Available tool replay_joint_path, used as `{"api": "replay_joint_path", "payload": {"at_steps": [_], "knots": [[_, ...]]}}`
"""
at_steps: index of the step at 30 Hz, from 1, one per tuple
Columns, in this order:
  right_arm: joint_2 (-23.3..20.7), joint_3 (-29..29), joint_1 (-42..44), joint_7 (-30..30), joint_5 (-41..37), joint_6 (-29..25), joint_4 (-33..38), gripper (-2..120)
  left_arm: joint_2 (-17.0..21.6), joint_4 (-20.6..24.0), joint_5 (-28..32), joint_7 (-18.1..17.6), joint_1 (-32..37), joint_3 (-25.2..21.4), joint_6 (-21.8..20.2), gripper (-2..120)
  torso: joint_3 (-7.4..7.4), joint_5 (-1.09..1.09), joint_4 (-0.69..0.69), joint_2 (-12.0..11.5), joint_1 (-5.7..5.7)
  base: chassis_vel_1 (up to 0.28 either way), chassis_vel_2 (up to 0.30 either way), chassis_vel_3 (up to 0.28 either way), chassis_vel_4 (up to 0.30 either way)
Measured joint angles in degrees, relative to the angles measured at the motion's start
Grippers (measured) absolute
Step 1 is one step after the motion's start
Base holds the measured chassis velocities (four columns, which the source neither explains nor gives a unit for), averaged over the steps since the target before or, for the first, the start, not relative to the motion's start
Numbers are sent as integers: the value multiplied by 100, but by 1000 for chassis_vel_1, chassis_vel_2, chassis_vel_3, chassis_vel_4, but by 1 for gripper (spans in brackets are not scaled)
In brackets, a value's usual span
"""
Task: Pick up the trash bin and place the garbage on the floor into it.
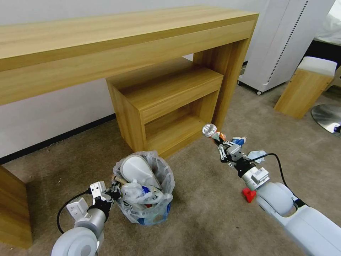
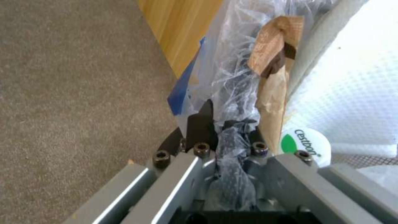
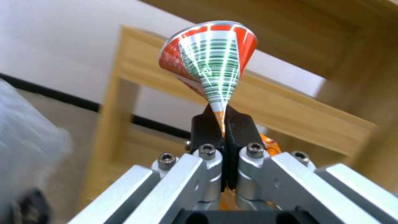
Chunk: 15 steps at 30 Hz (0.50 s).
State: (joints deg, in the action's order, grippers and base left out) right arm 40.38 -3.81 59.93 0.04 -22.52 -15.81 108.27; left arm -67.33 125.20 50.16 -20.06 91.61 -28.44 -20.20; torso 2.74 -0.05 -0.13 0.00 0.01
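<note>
The trash bin [image 1: 145, 193], lined with a crinkly clear bag, stands on the beige carpet floor [image 1: 206, 213] and holds a white slipper [image 1: 136, 170] and other litter. My left gripper [image 1: 113, 187] is shut on the bin's rim and bag; the left wrist view shows the plastic [image 2: 236, 62] pinched between its fingers [image 2: 199, 124], with a white slipper [image 2: 352, 93] and a brown stick [image 2: 271, 93] beside. My right gripper [image 1: 221, 142] is raised right of the bin, shut on a crushed can [image 1: 210, 131] [image 3: 211, 62]. A tissue [image 1: 256, 155], a blue-white cup [image 1: 238, 141] and a red wrapper [image 1: 249, 194] lie on the floor.
A long wooden desk [image 1: 106, 46] with a low shelf unit [image 1: 167, 96] stands right behind the bin. A white appliance [image 1: 284, 42], a wooden stool [image 1: 305, 89] and a round metal base [image 1: 328, 119] are at the right. A wooden box [image 1: 12, 209] is at the left.
</note>
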Motion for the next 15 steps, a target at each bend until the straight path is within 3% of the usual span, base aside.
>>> {"api": "replay_joint_path", "payload": {"at_steps": [10,15], "knots": [[-71,590,-417,-996,-357,-379,129,0,2,-45,-101,4,-35,132,-22,2,0,1,0,0,0,0,0,0,0],[-132,928,-649,-1221,-447,-415,172,0,-14,-76,-138,4,-65,183,-30,2,0,0,0,0,0,0,0,0,0]]}}
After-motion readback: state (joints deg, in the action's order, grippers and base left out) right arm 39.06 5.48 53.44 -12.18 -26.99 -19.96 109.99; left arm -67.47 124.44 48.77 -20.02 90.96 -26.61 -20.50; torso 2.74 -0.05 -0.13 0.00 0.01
